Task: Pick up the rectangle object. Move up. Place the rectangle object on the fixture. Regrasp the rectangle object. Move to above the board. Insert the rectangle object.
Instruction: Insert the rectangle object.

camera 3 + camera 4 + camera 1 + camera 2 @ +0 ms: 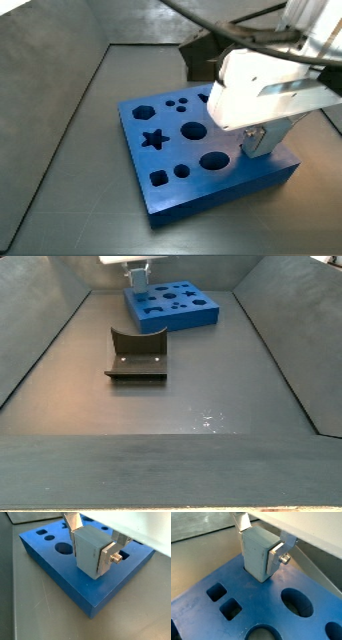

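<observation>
both wrist views: the gripper (95, 539) holds the rectangle object (90, 552) upright over the board (73, 579).

the jaws are closed on the pale block, one silver finger (242, 522) flat on one face and a padded plate pressed to the opposite face. in a wrist view the block's lower end (258, 573) meets the board (264, 607) near a corner; whether it sits in a hole cannot be told. in a side view the gripper (257, 135) stands at the board's (201, 160) right edge. in a side view the fixture (138, 357) rests on the grey surface (201, 396), well apart from the far board (171, 306), where the gripper (138, 276) hangs.
</observation>
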{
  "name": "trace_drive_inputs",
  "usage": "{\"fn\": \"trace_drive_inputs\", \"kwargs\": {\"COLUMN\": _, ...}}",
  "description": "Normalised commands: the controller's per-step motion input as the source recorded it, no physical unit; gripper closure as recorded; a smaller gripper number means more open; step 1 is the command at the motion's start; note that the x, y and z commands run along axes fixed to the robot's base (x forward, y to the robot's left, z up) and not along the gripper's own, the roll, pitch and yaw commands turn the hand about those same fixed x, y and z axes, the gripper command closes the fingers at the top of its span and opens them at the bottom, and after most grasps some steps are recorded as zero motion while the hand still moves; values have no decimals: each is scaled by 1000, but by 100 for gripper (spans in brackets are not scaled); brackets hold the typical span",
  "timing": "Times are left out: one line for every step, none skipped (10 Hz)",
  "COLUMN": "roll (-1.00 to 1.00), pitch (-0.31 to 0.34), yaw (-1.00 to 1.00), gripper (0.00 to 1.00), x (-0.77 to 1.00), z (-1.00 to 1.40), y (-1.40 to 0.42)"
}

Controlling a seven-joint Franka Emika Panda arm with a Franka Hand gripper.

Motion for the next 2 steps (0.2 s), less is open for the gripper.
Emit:
{"fn": "trace_drive_inputs", "kwargs": {"roll": 209, "pitch": -277, "yaw": 0, "gripper": 100, "x": 0, "z": -200, "y": 0}}
{"fn": "trace_drive_inputs", "kwargs": {"roll": 0, "pitch": 0, "yaw": 0, "gripper": 100, "x": 0, "z": 0, "y": 0}}
